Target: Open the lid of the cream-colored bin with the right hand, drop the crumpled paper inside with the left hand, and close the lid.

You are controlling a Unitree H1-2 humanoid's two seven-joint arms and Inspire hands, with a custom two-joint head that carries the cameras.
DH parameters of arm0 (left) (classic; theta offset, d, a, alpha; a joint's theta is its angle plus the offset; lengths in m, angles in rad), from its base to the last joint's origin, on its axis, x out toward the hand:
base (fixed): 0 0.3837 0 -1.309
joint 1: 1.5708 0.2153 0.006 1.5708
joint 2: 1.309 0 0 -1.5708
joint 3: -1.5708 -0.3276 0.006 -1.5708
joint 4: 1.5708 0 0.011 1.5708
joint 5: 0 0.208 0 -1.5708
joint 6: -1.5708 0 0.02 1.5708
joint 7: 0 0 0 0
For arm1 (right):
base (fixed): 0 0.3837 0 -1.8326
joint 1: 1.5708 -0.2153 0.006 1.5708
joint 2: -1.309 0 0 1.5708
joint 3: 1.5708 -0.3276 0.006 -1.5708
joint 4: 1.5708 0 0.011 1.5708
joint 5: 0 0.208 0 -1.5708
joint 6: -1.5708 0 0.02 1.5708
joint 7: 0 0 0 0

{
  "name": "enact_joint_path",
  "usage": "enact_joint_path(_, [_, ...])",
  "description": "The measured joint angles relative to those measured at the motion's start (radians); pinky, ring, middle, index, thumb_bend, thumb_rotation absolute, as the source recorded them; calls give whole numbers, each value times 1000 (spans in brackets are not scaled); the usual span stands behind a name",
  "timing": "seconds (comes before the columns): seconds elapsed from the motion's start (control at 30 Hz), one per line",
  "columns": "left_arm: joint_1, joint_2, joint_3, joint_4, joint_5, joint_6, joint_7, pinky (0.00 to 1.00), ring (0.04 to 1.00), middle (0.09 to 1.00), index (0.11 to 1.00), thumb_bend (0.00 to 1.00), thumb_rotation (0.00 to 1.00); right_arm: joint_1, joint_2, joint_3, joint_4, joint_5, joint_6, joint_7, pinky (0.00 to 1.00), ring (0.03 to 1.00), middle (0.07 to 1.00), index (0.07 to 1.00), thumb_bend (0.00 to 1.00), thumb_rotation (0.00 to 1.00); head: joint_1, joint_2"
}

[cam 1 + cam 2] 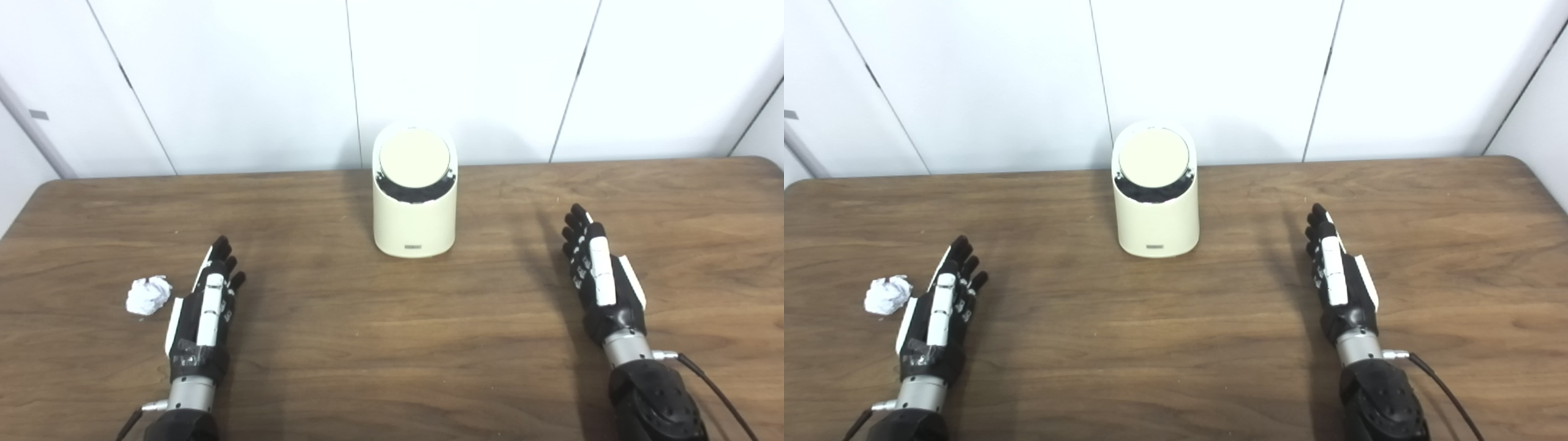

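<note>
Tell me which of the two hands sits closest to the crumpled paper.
The left hand: the crumpled paper lies just beside it, not touching. The right hand is across the table, to the right of the bin.

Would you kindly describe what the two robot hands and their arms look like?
Both are black with white plates along the back and side. The left robot hand has dark tape wrapped near its base above a silver wrist collar. The right robot hand has the same silver collar, from which a thin black cable loops away. The forearms below are black, the right one dotted with small holes.
</note>
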Motion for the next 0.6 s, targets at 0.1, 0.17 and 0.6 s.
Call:
enact_joint_path(0.1, [0, 0, 0, 1, 1, -1, 0, 1000, 999, 996, 980, 489, 824, 0, 0, 0, 4, 0, -5, 0, 1000, 986, 975, 957, 544, 1000, 5, -6])
enact_joint_path(0.17, [0, 0, 0, 2, 0, -2, -1, 1000, 1000, 994, 978, 488, 816, -1, -1, -1, 7, 4, -7, 0, 1000, 988, 976, 961, 547, 1000, 3, -11])
enact_joint_path(0.6, [-4, 1, -2, 12, 3, -14, -3, 1000, 1000, 1000, 987, 491, 830, -103, -37, 31, 26, -82, 3, -6, 900, 921, 945, 944, 587, 655, -2, -44])
